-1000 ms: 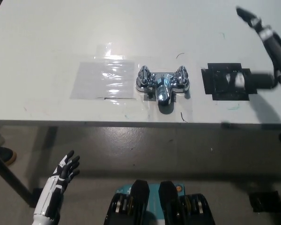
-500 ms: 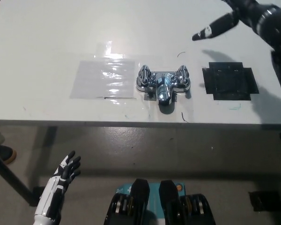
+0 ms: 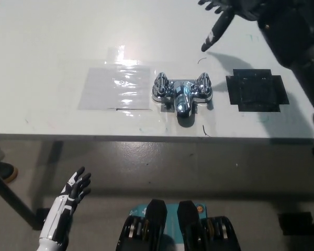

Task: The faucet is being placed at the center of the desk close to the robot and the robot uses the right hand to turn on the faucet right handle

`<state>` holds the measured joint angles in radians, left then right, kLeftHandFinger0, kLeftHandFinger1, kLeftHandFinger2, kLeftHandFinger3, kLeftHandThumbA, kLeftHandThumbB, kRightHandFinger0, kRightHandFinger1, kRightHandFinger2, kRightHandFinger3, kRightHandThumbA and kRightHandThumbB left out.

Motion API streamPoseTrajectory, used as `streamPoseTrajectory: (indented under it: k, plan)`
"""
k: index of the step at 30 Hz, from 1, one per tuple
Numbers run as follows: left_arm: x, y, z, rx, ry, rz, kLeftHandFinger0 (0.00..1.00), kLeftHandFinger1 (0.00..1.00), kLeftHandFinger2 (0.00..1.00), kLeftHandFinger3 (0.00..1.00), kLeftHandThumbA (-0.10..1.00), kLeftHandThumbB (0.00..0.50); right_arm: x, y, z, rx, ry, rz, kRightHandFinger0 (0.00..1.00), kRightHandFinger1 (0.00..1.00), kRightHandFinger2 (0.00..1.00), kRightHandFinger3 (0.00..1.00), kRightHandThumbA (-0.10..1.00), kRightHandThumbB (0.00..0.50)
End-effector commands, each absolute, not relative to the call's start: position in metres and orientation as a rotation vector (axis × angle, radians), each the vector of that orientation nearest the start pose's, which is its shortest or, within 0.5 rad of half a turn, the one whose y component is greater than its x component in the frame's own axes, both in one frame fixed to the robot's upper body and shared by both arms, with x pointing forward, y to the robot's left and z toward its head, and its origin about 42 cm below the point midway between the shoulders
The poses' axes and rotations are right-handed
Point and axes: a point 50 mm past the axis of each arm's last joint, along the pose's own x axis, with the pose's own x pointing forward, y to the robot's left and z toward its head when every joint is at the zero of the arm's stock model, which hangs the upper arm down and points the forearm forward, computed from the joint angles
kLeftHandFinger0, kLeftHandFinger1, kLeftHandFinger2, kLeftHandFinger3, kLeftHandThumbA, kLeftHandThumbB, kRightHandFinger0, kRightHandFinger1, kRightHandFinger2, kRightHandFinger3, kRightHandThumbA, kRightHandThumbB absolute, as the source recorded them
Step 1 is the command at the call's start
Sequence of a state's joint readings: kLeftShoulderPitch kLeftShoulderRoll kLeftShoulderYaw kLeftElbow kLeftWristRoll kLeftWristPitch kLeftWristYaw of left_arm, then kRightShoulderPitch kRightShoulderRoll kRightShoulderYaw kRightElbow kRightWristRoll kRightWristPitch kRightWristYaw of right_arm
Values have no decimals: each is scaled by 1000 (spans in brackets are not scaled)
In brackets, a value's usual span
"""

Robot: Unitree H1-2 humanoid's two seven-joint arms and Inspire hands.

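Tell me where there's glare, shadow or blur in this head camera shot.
Head view: light glares off the clear plastic sheet left of the faucet, whose chrome shows bright highlights; the right hand, slightly blurred, casts a soft shadow on the desk beside the black patch; the left hand hangs over the darker floor below.

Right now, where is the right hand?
In the head view, the right hand hangs over the desk at the top right, beyond the faucet's right handle, not touching it.
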<state>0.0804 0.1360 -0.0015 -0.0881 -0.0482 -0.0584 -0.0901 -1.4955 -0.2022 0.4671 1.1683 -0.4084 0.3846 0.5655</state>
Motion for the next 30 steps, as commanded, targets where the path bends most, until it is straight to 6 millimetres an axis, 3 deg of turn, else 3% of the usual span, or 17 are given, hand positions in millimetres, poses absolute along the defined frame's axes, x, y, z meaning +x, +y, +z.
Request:
streamPoseTrajectory:
  k: [1,3,15,18,19,21,22,23,27,30]
  plan:
    - [260,249,120,106,-121,-113,1000,1000,1000,1000,960,267,591,-98,488,-1186,161,348,1000,1000,1000,1000,1000,222]
    - [260,249,121,104,-124,-111,1000,1000,1000,1000,954,276,591,-93,482,-1168,153,372,1000,1000,1000,1000,1000,207]
    - [261,249,122,94,-129,-115,1000,1000,1000,1000,947,286,589,-72,455,-1171,219,340,1000,1000,1000,1000,1000,266]
    - [262,249,123,95,-137,-116,1000,1000,1000,1000,947,263,590,-75,446,-1198,263,307,1000,1000,1000,1000,1000,305]
    - [262,249,124,93,-136,-117,1000,1000,1000,1000,947,270,590,-76,443,-1206,274,294,1000,1000,1000,1000,1000,337]
    - [262,249,124,96,-135,-114,1000,1000,1000,1000,946,269,591,-79,437,-1223,293,290,1000,1000,1000,1000,1000,353]
    - [262,249,124,99,-131,-116,1000,1000,1000,1000,953,280,592,-80,434,-1250,291,319,1000,1000,1000,1000,1000,335]
    - [262,249,124,95,-133,-114,1000,1000,1000,1000,951,282,592,-82,429,-1203,295,348,1000,1000,1000,1000,1000,283]
    - [262,251,125,97,-136,-111,1000,1000,1000,1000,944,266,592,-83,422,-1171,318,357,1000,1000,1000,1000,1000,260]
    - [262,251,126,102,-135,-106,1000,1000,1000,1000,951,280,592,-84,417,-1177,337,390,1000,1000,1000,1000,1000,234]
